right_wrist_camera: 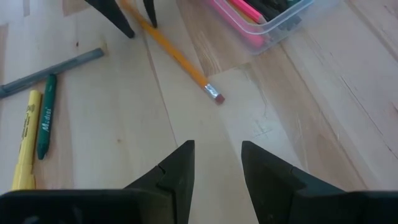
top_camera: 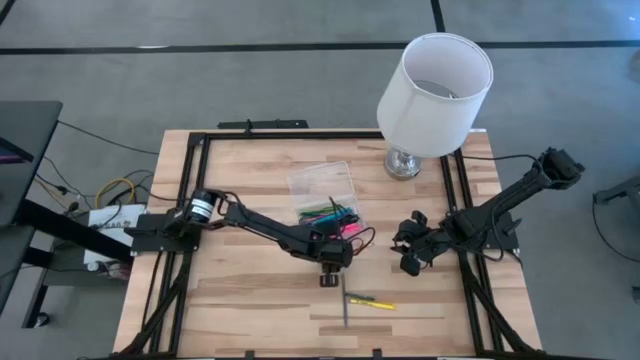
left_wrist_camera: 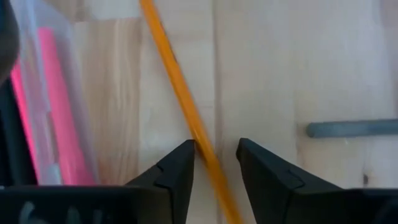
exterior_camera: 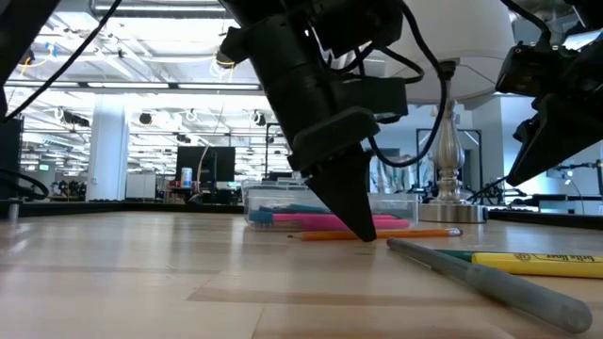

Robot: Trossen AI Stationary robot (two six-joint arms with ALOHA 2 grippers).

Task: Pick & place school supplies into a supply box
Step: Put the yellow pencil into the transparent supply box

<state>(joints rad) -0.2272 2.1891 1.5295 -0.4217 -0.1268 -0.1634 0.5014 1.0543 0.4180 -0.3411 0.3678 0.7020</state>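
Straddling pencil: left gripper point(left_wrist_camera: 214, 163), tips down on the table, fingers parted a little with the orange pencil point(left_wrist_camera: 186, 112) running between them; neither pad visibly presses it, so released rather than clamped.
Right gripper: right gripper point(right_wrist_camera: 217, 165) hovers unclenched and holds nothing, at about 3 o'clock from the left one in the high view.
Supply box: supply box point(top_camera: 322, 184) at 12 o'clock from the left gripper; clear thin plastic, shallow, rectangular with rounded corners.
Box contents: pink markers point(right_wrist_camera: 239, 12) plus dark and green pens; some ends overhang the near wall.
Pencil: slim orange stick with metal ferrule and pink eraser point(right_wrist_camera: 217, 97), flat on the wood just outside the box.
Loose supplies: yellow highlighter point(right_wrist_camera: 26, 146), green crayon point(right_wrist_camera: 46, 115) and grey pen point(right_wrist_camera: 53, 70) lie near 6 o'clock of the left gripper.
Table: pale wood planks point(top_camera: 250, 300), smooth, with visible grain.
Lamp: white drum-shade lamp point(top_camera: 435, 90) on a shiny metal base, at 1 o'clock from the box.
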